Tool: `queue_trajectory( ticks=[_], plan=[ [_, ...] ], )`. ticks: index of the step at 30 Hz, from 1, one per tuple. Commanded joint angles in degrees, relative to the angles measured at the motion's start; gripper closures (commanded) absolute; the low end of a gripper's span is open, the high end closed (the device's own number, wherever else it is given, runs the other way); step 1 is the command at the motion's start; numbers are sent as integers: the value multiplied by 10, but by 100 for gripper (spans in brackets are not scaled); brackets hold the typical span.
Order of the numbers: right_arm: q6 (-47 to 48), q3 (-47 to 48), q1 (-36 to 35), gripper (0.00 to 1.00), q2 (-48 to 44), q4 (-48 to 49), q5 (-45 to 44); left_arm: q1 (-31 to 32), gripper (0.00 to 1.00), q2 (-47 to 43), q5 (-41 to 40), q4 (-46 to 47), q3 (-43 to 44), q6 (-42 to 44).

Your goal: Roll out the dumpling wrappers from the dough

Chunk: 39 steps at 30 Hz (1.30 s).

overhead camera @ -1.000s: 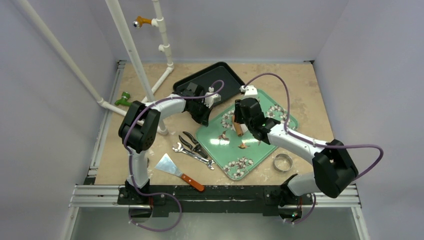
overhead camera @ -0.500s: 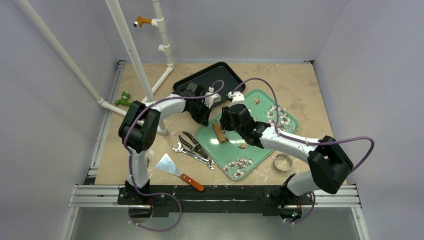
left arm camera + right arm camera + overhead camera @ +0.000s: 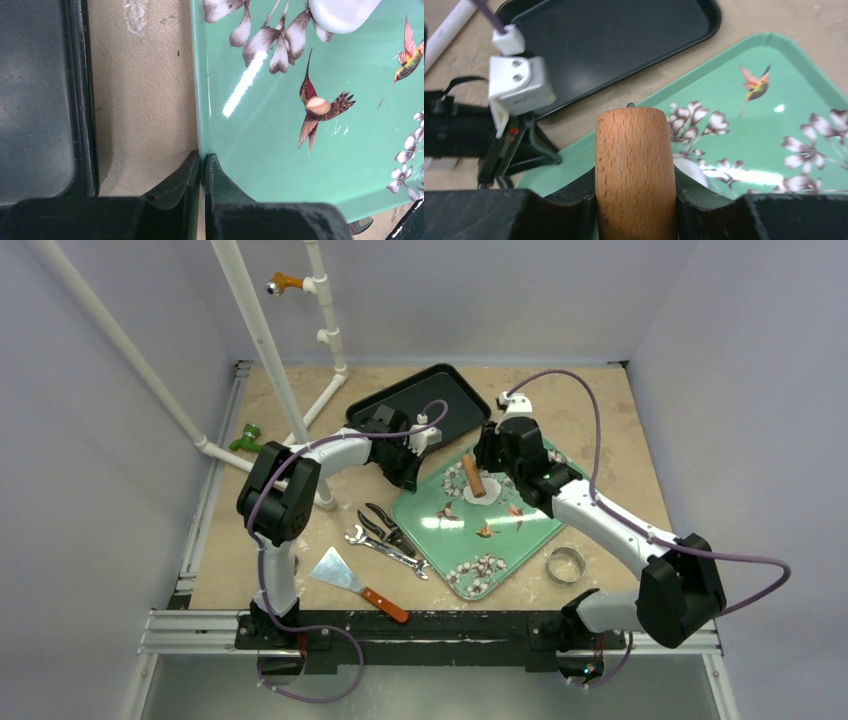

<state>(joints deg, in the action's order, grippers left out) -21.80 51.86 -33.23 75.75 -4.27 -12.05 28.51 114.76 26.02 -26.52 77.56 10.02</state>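
Observation:
A thin white dough wrapper (image 3: 484, 492) lies on the back left part of the green hummingbird tray (image 3: 520, 530). My right gripper (image 3: 485, 470) is shut on a wooden rolling pin (image 3: 470, 468), which stands over the wrapper; I cannot tell if it touches. In the right wrist view the pin (image 3: 634, 160) fills the jaws of the right gripper (image 3: 634, 200) and the wrapper (image 3: 692, 171) peeks out beside it. My left gripper (image 3: 408, 480) is shut on the tray's left rim (image 3: 200, 125), as the left wrist view shows (image 3: 202, 162). The wrapper's edge (image 3: 342, 12) shows at that view's top.
A black tray (image 3: 420, 400) lies behind the green one. A metal ring cutter (image 3: 565, 564) sits right of the green tray. Pliers (image 3: 383, 525), a wrench (image 3: 385, 550) and a spatula (image 3: 352, 580) lie at front left. White pipes (image 3: 265, 350) stand at back left.
My right arm swung the pin to the tray's left side, then back up to the wrapper at the back. The left arm has not moved.

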Motion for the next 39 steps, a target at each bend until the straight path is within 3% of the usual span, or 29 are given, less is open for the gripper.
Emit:
queue_trajectory(
  ticks=[1, 7, 14, 25, 33, 39],
  plan=[
    [37, 33, 19, 100, 1, 2, -25, -1, 100, -2, 9, -1, -8, 14],
    [41, 1, 49, 100, 23, 20, -41, -1, 100, -3, 8, -1, -8, 13],
    [63, -32, 88, 100, 24, 11, -118, -1, 100, -2, 9, -1, -8, 14],
    [70, -68, 147, 100, -2, 7, -129, -1, 100, -3, 6, 0, -8, 12],
    [97, 8, 134, 100, -25, -43, -85, -2, 100, -3, 5, 0, -8, 12],
    [97, -1, 56, 100, -56, 19, -46, -3, 100, -3, 3, 1, -9, 11]
  ],
)
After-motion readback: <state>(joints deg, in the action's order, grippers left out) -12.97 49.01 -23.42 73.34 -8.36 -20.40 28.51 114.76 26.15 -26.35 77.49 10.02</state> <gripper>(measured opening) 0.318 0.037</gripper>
